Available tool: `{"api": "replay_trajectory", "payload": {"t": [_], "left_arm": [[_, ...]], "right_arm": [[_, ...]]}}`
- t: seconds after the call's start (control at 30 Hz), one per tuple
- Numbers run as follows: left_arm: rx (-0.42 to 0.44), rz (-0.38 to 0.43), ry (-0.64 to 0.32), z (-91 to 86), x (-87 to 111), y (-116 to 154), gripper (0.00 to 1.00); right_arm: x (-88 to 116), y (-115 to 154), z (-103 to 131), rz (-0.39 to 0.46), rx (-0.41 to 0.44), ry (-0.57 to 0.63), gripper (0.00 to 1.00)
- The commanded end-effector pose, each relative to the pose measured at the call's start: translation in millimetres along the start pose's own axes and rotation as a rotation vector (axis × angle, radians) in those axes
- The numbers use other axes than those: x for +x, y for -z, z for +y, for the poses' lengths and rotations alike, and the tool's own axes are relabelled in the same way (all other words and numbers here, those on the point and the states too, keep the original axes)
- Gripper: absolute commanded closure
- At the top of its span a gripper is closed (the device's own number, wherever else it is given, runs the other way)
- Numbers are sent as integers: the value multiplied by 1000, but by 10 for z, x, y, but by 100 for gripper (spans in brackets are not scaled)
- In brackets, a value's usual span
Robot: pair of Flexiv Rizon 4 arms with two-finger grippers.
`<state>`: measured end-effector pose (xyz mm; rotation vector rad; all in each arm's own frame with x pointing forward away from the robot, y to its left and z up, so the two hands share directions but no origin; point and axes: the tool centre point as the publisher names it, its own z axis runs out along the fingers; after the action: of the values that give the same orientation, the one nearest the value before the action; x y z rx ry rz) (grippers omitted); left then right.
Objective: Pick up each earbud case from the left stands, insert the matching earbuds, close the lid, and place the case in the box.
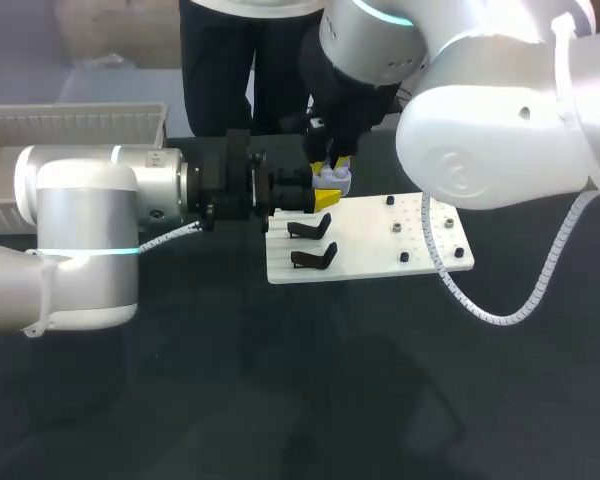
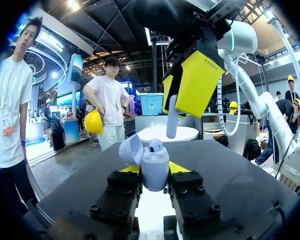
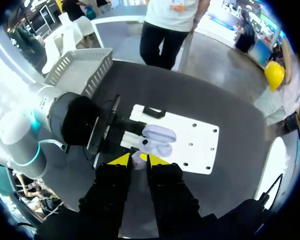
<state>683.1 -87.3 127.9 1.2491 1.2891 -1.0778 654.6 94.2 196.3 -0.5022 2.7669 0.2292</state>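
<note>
Noted in left wrist view only: one seated earbud (image 2: 156, 146) inside the lavender earbud case (image 2: 155, 167), with lid (image 2: 130, 150) swung open to one side. Noted in head view: two black stands (image 1: 311, 228) on the white plate (image 1: 400, 235), at 9 o'clock of its centre.

Found left gripper (image 2: 154, 172) closed onto the case body, one yellow-tipped finger on each flank, holding it upright. Found right gripper (image 3: 138, 160) almost closed, pinching a second earbud (image 2: 172, 119), white, hanging below the fingertips, close above the case's open mouth and apart from it.

In head view, placed case at 11 o'clock of plate's centre, over the plate's edge, right gripper directly above it.

Logged dark tabletop (image 1: 280, 400) under the plate. Logged white slatted box (image 1: 70, 125) at 9 o'clock of the case, well apart.
</note>
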Motion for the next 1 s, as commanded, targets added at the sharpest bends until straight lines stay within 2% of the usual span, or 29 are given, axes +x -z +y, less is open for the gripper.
{"api": "replay_trajectory", "payload": {"t": [0.03,1.0], "left_arm": [[-8,-5,-5,-18,11,-3,100],[-8,-5,-5,-18,11,-3,100]], "right_arm": [[2,27,15,-5,-3,-1,100],[-5,15,-10,-17,3,-14,100]]}}
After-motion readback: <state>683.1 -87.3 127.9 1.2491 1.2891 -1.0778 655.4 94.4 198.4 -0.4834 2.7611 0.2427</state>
